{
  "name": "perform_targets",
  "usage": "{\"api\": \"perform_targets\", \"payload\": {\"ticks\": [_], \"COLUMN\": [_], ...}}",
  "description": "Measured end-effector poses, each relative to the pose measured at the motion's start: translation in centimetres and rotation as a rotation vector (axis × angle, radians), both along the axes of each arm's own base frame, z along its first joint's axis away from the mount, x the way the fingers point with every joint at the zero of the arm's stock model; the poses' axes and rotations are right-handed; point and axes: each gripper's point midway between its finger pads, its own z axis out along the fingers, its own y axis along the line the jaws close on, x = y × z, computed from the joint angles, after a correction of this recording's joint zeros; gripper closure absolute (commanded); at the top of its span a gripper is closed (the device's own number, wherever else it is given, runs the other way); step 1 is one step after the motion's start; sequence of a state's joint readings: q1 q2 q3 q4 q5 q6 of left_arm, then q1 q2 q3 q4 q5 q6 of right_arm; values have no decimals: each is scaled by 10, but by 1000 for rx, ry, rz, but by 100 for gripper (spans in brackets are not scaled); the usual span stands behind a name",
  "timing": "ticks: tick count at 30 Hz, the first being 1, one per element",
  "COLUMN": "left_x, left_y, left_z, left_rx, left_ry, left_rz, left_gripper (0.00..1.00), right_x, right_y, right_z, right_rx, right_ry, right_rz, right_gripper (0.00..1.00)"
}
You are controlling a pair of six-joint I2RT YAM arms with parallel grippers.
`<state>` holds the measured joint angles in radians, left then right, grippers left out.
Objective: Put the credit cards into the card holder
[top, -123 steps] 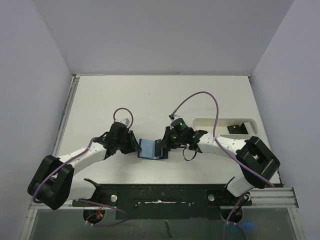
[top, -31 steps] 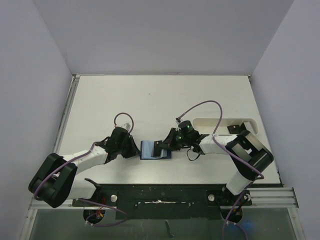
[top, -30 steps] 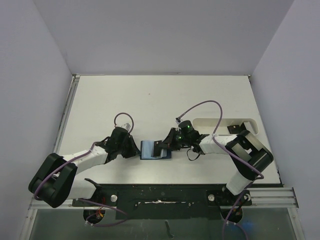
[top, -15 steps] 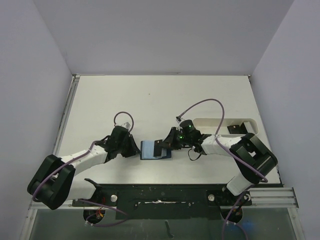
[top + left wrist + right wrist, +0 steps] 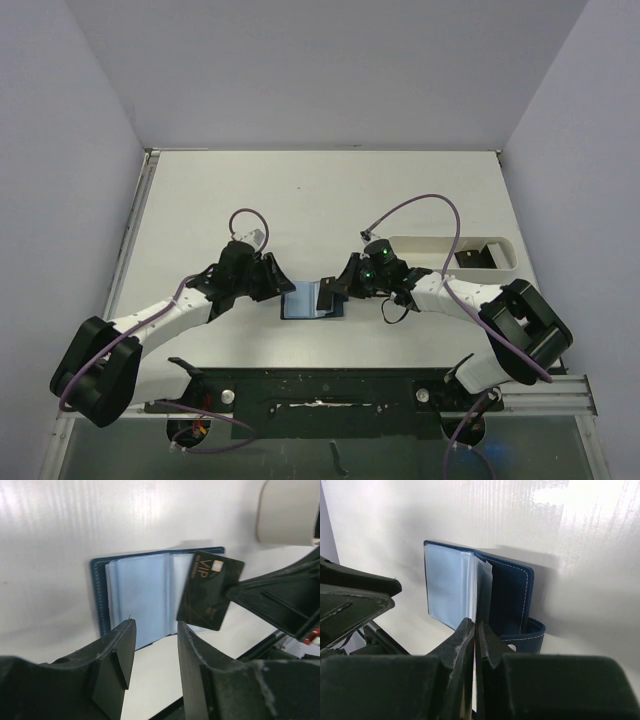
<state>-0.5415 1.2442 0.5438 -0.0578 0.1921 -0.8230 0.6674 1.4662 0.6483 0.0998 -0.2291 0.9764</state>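
The card holder (image 5: 303, 302) lies open on the table, navy outside with light blue sleeves; it shows in the left wrist view (image 5: 135, 595) and the right wrist view (image 5: 512, 592). My right gripper (image 5: 336, 291) is shut on a black credit card (image 5: 210, 590) with "VIP" printed on it. It holds the card tilted over the holder's right half, edge-on in its own view (image 5: 482, 607). My left gripper (image 5: 280, 288) is open and empty, just left of the holder, its fingers (image 5: 120, 652) above the far left corner. More dark cards (image 5: 480, 257) lie in the tray.
A long white oblong tray (image 5: 420, 247) sits at the right behind my right arm. The table's front rail (image 5: 320, 385) runs close below the holder. Grey walls stand on the left, far and right sides.
My left gripper has risen from the holder's left edge and shifted slightly right. My right gripper has moved a little right with the card still in it.
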Motion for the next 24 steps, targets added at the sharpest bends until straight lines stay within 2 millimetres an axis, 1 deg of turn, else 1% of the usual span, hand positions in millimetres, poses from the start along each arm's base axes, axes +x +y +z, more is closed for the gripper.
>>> {"api": "perform_targets", "payload": {"ticks": [2, 5, 13, 18, 24], "left_x": [3, 5, 9, 8, 6], "left_y": [-7, -13, -20, -20, -17], "left_z": [7, 9, -3, -10, -22], "left_rx": [-42, -79, -91, -83, -60], "left_ry": [-23, -35, -15, 0, 28], "left_rz": [-13, -23, -33, -35, -30], "left_gripper": [62, 62, 62, 61, 61], "right_x": [0, 0, 0, 0, 0], "right_y": [-2, -4, -6, -6, -6], "right_z": [-3, -5, -6, -6, -6], "right_rx": [-16, -28, -36, -37, -38], "right_ry": [2, 2, 2, 0, 0], "right_rz": [-5, -9, -10, -8, -8], "right_gripper": [100, 100, 100, 100, 100]}}
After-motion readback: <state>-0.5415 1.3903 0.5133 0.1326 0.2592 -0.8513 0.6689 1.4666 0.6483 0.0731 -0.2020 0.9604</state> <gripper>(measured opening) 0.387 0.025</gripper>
